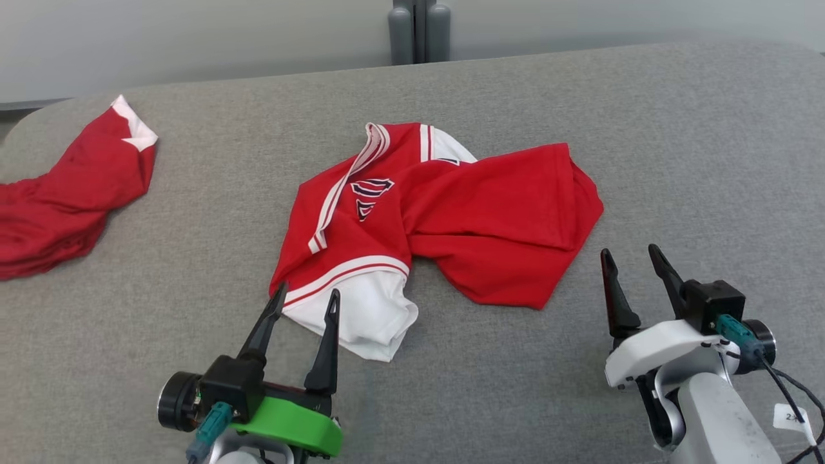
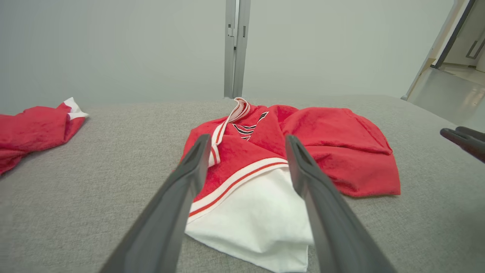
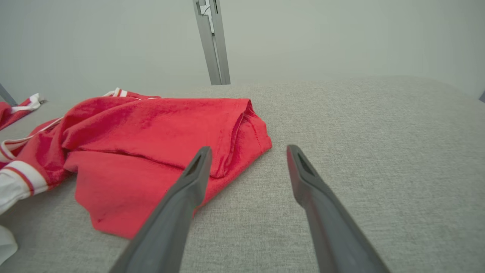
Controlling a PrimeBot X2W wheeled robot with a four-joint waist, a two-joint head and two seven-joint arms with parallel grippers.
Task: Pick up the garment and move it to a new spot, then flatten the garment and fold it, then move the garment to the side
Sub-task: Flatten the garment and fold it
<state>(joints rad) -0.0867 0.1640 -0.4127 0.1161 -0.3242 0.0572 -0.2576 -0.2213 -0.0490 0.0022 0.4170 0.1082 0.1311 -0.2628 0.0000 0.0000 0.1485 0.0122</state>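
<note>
Lying crumpled near the middle of the grey worktop (image 1: pixel 677 129) is the garment (image 1: pixel 451 212), a red shirt with white stripes and a dark emblem (image 1: pixel 368 196) on its front. It is neither flat nor folded: the red body is bunched and doubled over on the right, while a white sleeve (image 1: pixel 367 316) spills out at the near left corner. The left gripper (image 1: pixel 308 291), the one with the green collar, sits low at that corner with its two dark fingers spread wide apart and pointing into the cloth. From its own wrist camera the white sleeve lies loose between the fingers, with the red and white band also between them. I cannot tell whether the tips touch the fabric, but nothing is pinched between them. The right gripper (image 1: pixel 630 251), on the pale arm, stands just beside the garment's near right edge, with its fingers likewise apart and nothing in them. Seen from its wrist, one finger lines up with the red hem and the other with bare grey worktop. Well apart from all this, at the far left edge of the worktop, lies a second red garment (image 1: pixel 71 193) in a rumpled heap with a bit of white showing at its top. Behind the worktop a grey post (image 1: pixel 419 29) rises against a plain pale wall (image 1: pixel 193 45).
</note>
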